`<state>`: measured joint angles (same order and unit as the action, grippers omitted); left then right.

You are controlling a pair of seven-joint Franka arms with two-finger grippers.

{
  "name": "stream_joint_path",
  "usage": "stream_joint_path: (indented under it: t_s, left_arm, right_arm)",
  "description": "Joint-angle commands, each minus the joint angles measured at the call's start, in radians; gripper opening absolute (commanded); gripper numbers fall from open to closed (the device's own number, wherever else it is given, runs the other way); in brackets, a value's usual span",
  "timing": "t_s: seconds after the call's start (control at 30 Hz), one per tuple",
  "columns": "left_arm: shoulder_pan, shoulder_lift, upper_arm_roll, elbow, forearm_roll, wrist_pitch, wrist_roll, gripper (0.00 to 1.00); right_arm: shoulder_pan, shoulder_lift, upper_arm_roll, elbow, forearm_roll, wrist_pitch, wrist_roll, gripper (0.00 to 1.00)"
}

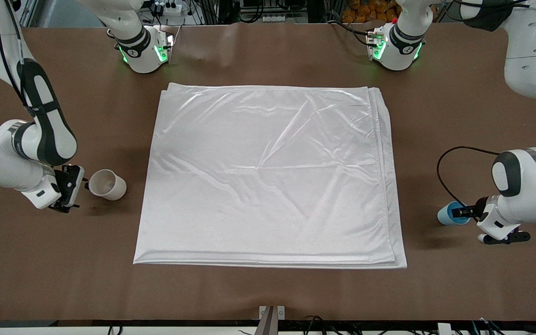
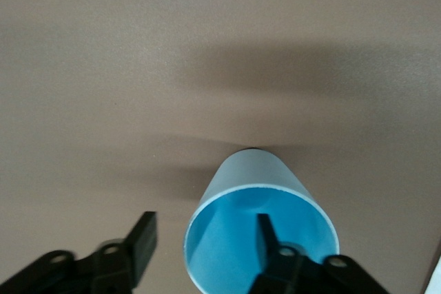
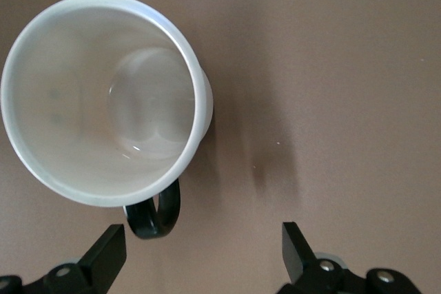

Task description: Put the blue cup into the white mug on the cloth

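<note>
A brown worktop carries one white mug toward the right arm's end, one folded white cloth in the middle, and one blue cup toward the left arm's end. The right pincer stands apart just beside the mug. The left pincer straddles the cup's rim, one finger inside, not clamped.

glossy white arms, black joint bands, green-lit bases, black cables, black pincer fingers
</note>
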<state>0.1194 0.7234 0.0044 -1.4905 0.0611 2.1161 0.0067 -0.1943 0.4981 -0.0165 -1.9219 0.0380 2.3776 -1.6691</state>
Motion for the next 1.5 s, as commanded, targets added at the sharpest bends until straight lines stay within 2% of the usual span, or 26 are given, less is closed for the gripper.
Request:
stream_joint_path:
  t_s: [0.0, 0.1, 0.27, 1.17, 1.23, 1.3, 1.47]
  left_arm:
    - [0.002, 0.011, -0.004, 0.016, 0.016, 0.007, -0.016, 0.32]
    - [0.002, 0.013, -0.003, 0.016, 0.016, 0.008, -0.016, 0.16]
    - [0.002, 0.013, -0.003, 0.012, 0.02, 0.008, -0.016, 0.01]
    - [0.005, -0.025, -0.006, 0.021, 0.013, -0.007, 0.004, 0.0]
    - [0.003, -0.03, -0.006, 0.021, 0.011, -0.008, 0.003, 0.0]
    - [0.005, -0.03, -0.007, 0.021, 0.006, -0.008, -0.005, 0.0]
    - [0.003, -0.03, -0.007, 0.021, -0.018, -0.015, -0.005, 0.0]
  right_arm:
    - [-0.007, 0.022, 0.012, 0.018, 0.023, 0.003, -0.054, 1.0]
    - [-0.004, 0.03, 0.013, 0.018, 0.023, 0.011, -0.063, 1.0]
    - [-0.001, 0.034, 0.013, 0.018, 0.022, 0.012, -0.095, 1.0]
    - [-0.002, 0.051, 0.013, 0.017, 0.023, 0.012, -0.138, 1.0]
    - [-0.004, 0.051, 0.013, 0.017, 0.023, 0.012, -0.152, 0.94]
    - [-0.004, 0.051, 0.013, 0.017, 0.023, 0.014, -0.156, 0.79]
    - [-0.004, 0.051, 0.013, 0.018, 0.023, 0.014, -0.156, 0.56]
